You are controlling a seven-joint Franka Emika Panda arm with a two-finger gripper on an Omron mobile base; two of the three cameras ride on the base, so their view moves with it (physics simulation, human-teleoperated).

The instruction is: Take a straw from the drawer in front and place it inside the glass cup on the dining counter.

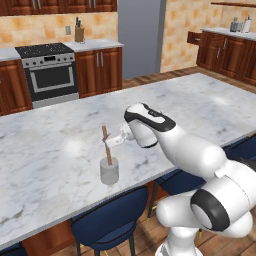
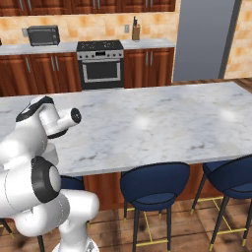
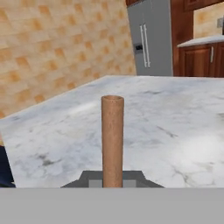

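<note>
The tan-brown straw (image 1: 105, 141) stands nearly upright, and my gripper (image 1: 112, 142) is shut on its middle from the right. Its lower end reaches the rim of the small glass cup (image 1: 109, 171); whether the tip is inside I cannot tell. The cup stands near the front edge of the marble dining counter (image 1: 60, 150). In the hand view the straw (image 3: 112, 135) rises between my fingertips, with the gripper (image 3: 112, 180) clamped on its middle and the cup hidden. A drawer (image 1: 194, 37) juts out, pulled open, from the wood cabinets at the far right.
Blue stools (image 1: 107, 220) (image 2: 155, 184) stand tucked under the counter's near edge. Beyond the counter are the stove (image 1: 48, 70) (image 2: 101, 61), a knife block (image 1: 79, 32), a microwave (image 2: 43, 35) and the fridge (image 3: 151, 37).
</note>
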